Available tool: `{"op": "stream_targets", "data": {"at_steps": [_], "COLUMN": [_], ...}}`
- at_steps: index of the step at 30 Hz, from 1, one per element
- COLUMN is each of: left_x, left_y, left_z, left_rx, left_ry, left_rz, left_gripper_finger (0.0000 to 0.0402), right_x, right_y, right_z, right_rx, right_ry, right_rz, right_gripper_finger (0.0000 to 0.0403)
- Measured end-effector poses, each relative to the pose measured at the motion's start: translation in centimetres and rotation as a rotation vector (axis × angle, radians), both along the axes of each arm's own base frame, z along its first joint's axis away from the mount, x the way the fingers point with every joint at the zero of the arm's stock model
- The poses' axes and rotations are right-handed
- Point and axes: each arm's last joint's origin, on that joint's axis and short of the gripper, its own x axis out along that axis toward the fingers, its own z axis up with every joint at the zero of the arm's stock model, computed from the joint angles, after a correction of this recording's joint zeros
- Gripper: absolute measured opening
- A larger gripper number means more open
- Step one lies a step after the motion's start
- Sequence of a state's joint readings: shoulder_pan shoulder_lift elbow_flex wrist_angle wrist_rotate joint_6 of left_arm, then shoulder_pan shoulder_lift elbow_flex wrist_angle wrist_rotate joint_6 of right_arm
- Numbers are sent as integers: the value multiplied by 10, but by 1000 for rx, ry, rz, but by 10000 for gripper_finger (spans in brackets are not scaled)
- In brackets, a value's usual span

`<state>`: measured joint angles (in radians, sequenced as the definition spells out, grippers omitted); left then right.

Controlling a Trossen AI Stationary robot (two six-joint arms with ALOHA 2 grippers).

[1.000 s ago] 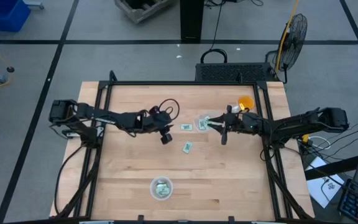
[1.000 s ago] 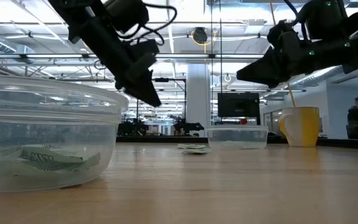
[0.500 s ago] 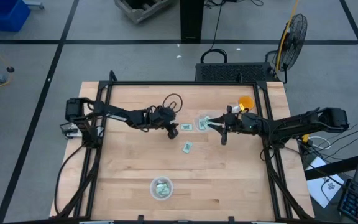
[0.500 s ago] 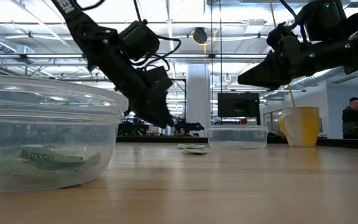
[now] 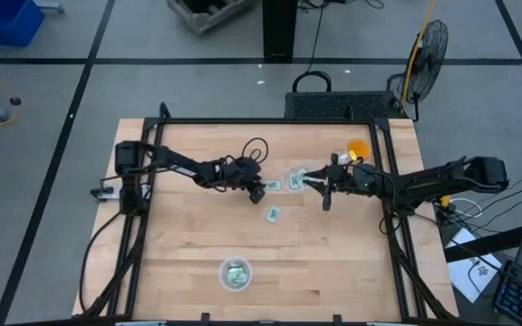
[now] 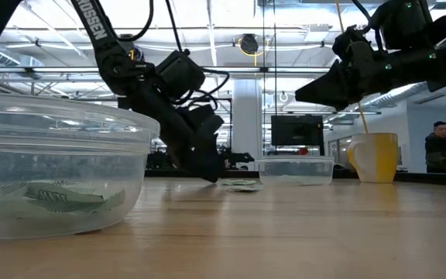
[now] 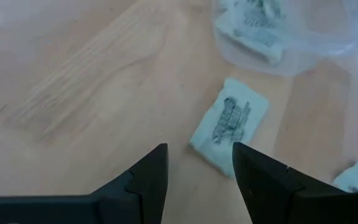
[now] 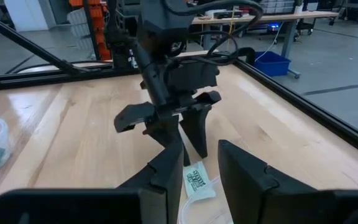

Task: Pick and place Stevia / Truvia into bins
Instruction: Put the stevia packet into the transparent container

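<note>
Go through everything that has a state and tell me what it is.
left gripper: jaws open, empty, low beside a loose sachet
right gripper: over far bowl, holding a sachet
far bowl: holds sachets
near bowl: holds sachets
second loose sachet: flat on the table

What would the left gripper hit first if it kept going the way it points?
Most likely the sachet lying flat on the table just ahead of the left gripper, whose jaws stand open. The bowl with more sachets lies beyond it. Depth is hard to judge, so the tips might touch the wood first.
</note>
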<state>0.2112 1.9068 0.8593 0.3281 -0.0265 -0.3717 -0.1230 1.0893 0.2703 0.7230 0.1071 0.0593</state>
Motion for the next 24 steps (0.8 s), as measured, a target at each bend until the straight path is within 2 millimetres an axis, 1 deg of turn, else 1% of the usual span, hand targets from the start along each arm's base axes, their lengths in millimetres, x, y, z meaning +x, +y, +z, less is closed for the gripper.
{"op": "stream_targets", "data": {"at_steps": [9, 18, 21, 24], "left_x": [1, 2, 2, 2], "left_y": [1, -1, -2, -1], "left_z": [-1, -1, -1, -1], "left_rx": [3, -14, -3, -3], "left_ry": [-15, -18, -16, -16], "left_rz": [3, -24, -28, -27], "left_gripper_finger": [184, 183, 166, 134], "right_x": [0, 0, 0, 0], "right_y": [0, 0, 0, 0], "right_z": [1, 1, 1, 1], "right_rx": [-1, -1, -1, -1], "right_ry": [-7, -6, -7, -7], "right_rz": [0, 0, 0, 0], "right_gripper_finger": [93, 93, 93, 93]}}
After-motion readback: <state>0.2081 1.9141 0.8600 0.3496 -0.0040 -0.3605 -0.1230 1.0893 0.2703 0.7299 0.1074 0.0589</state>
